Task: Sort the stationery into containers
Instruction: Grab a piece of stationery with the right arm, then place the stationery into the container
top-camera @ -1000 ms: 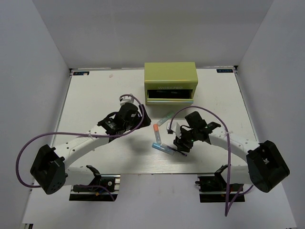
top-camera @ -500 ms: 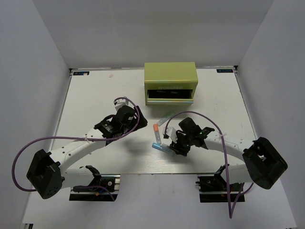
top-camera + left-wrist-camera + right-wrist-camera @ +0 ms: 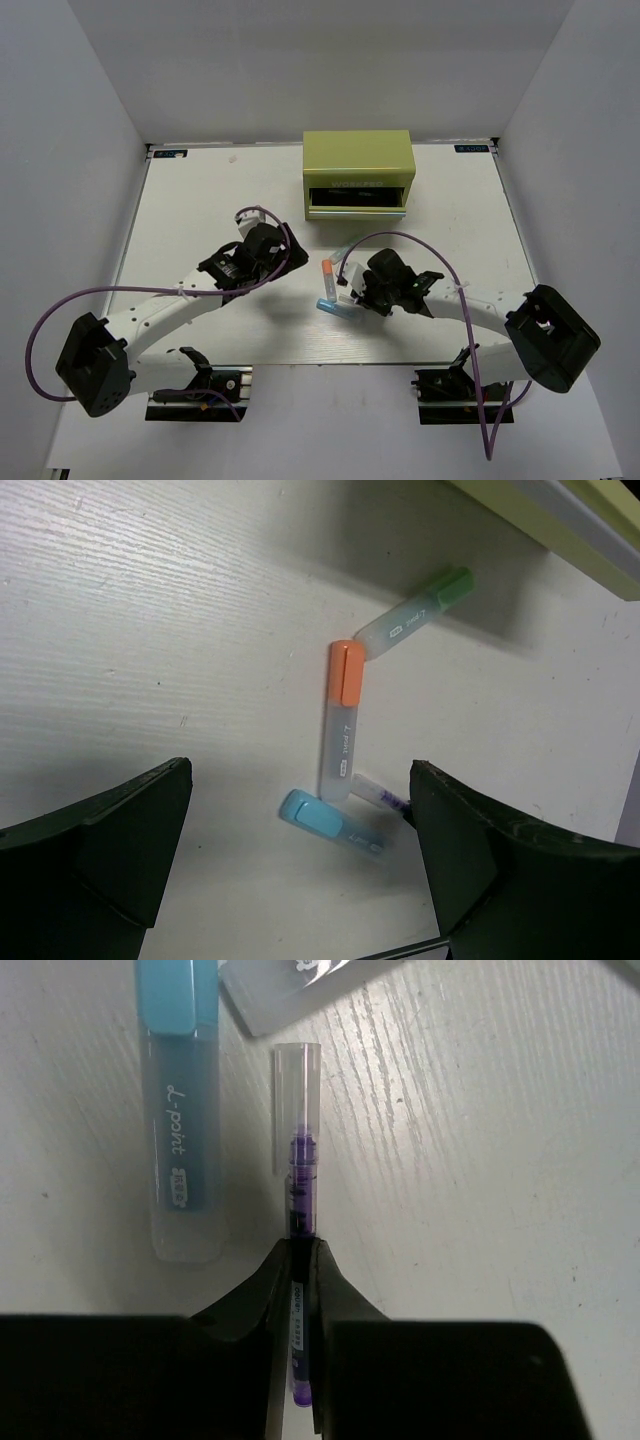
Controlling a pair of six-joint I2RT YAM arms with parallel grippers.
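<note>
On the counter (image 3: 190, 200), your right jaws pinch the thin purple pen (image 3: 299, 1165); left jaws gape empty. Three highlighters (image 3: 342, 725) lie unsorted outside the lime-green toolbox (image 3: 358, 155).

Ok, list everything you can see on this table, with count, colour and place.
toolbox: one, lime green, far middle of the table, a front drawer open.
green-capped highlighter: one, clear body, nearest the toolbox.
orange-capped highlighter: one, clear body, middle of the cluster.
light-blue highlighter: one, near end of the cluster, beside the pen.
thin purple pen: one, clear cap, lying on the table.
table: one, white.
left gripper: one, black, open left of the cluster.
right gripper: one, black, shut on the thin purple pen.
</note>
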